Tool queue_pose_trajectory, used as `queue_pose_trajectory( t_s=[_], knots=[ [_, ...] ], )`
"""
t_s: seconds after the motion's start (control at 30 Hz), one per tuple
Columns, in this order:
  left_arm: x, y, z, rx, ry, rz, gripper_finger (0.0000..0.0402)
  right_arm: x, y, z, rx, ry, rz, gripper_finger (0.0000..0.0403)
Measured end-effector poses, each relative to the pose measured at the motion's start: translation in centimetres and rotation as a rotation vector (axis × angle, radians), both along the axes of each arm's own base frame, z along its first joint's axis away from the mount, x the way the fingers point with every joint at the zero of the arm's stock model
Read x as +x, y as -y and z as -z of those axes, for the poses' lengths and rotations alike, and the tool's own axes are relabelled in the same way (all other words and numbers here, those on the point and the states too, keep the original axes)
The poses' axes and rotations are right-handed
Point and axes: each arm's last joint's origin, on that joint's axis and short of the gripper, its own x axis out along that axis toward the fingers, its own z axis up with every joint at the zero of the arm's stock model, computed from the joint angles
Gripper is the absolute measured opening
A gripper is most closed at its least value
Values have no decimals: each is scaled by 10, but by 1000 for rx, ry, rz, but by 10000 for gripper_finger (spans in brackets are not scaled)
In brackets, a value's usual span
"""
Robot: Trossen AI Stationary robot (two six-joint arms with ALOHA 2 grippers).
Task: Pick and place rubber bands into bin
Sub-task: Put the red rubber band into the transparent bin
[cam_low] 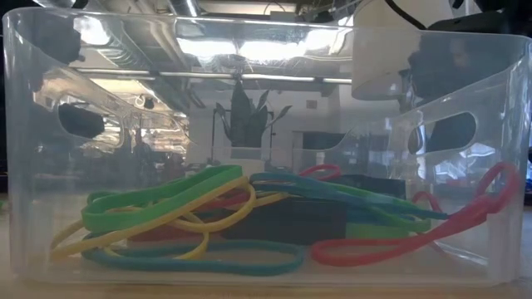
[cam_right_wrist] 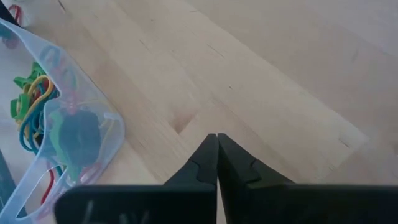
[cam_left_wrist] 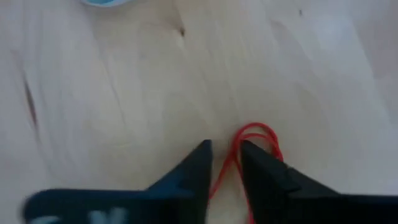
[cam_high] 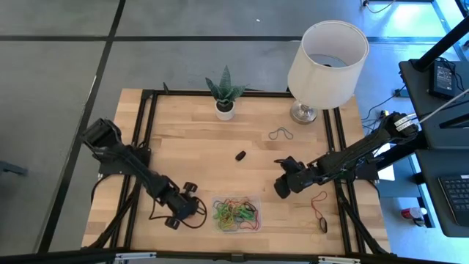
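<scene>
**Left fingers straddle a red band beside the bin**

The bin sits near the front edge of the table, holding a tangle of bands in green, yellow, red, orange and teal. Seen from table height, they lie in a loose heap on its floor, with a dark block partly buried under them, hard to make out through the clear wall.

Just left of the bin, the left gripper is down at the wood. Its 2 fingers stand a narrow gap apart, and a red band runs up between them and loops out past the tips. I cannot tell whether they are pinching it or only flanking it. From above this band is hidden under the gripper.

Right of the bin, clear of it, the right gripper hangs low over bare wood, its fingers pressed together on nothing.

More bands lie loose: a red one with a dark one near the front right corner, and a grey one near the lamp. A small black piece lies mid-table, too small to tell apart further. A potted plant stands at the back edge.
</scene>
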Motion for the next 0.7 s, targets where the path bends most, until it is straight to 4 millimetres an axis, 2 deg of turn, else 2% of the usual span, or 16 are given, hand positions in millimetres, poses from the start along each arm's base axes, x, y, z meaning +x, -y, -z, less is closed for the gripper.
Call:
queue_pose_trajectory(
  t_s=[0.1, 0.3, 0.4, 0.53, 0.7],
  knots=[
    [-2, 4, 3, 17, 4, -10, 19, 0, 0, 0, -18, -2, -24, 5],
    [-1, 14, -11, -8, 16, -95, 2, 0, 0, 0, -57, -5, -75, 6],
    [7, 24, -35, -23, 33, -94, 2, 0, 0, 0, -65, -6, -86, 6],
    [15, 27, -67, 66, 7, -112, 2, 0, 0, 0, -86, -8, -113, 6],
    [27, 35, -115, 112, 63, -142, 2, 0, 0, 0, -98, -9, -129, 6]
  ],
)
